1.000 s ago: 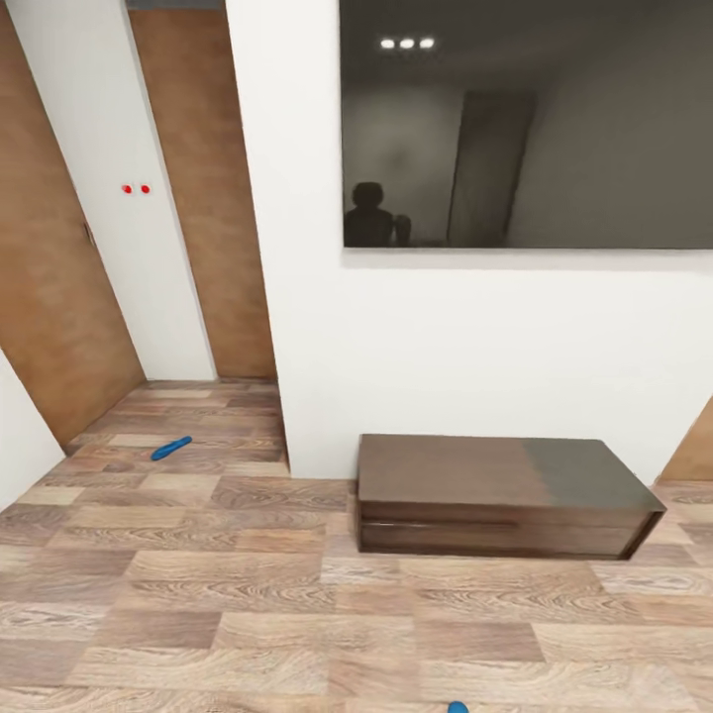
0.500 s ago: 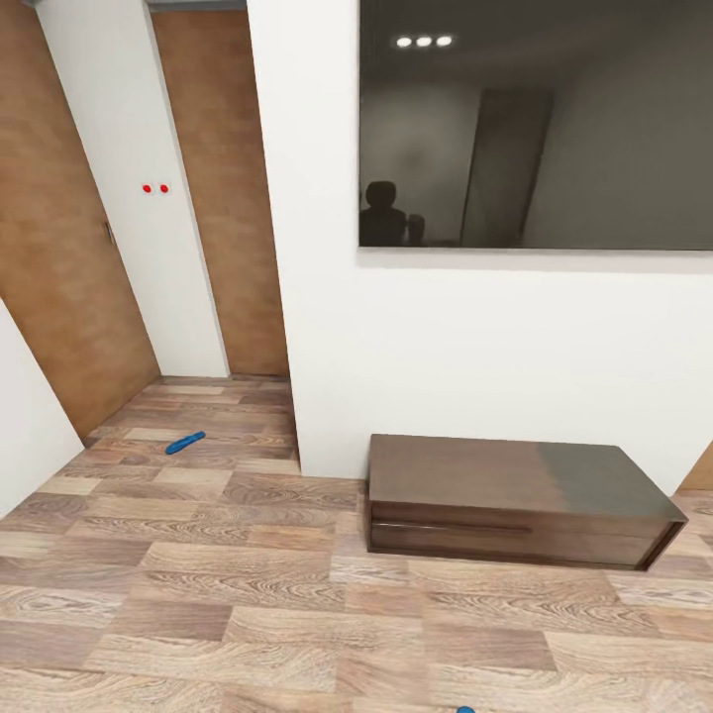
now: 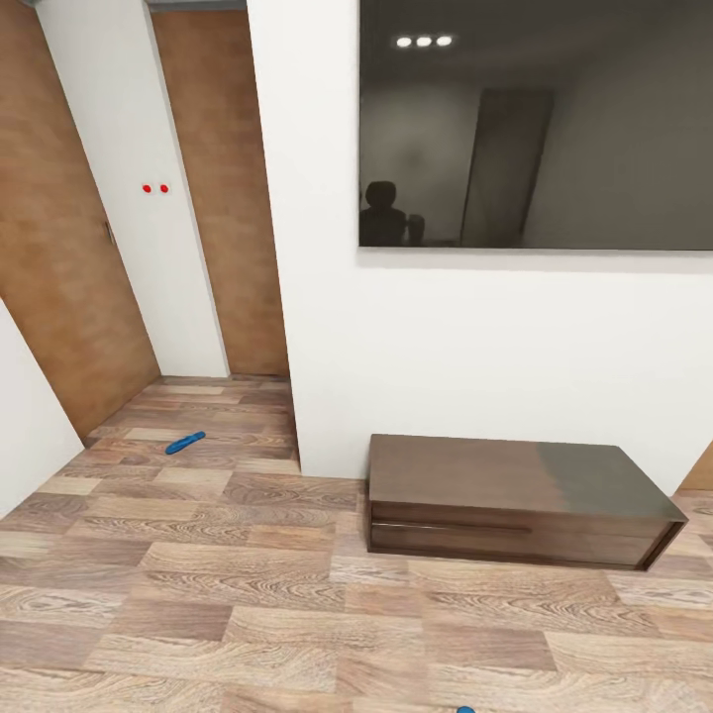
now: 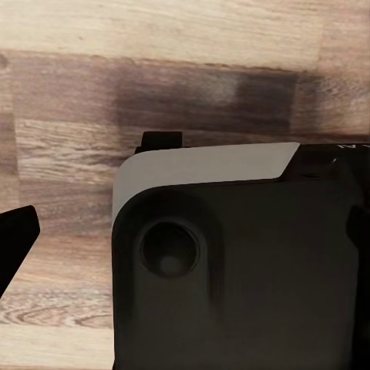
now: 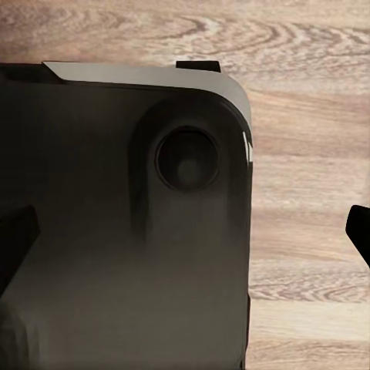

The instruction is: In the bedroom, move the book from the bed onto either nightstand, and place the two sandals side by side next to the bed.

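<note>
The robot looks down at a wood-plank floor in front of a white wall. A big dark screen hangs on this wall and gives back a dim shape and three small lights. Below it, a low dark-brown cabinet stands on the floor against the wall.

One blue sandal lies flat on the floor to the left, in a short hallway near two brown doors. It is well apart from the cabinet. Two small red dots sit on the white wall strip between the doors. A tiny bit of something blue peeks in at the bottom edge of the head view; it is too small to tell what it is.

In the left wrist view, a dark robot body part sits over the floor. In the right wrist view, a like dark part does the same. I cannot tell if the left hand or the right hand is apart or together.
</note>
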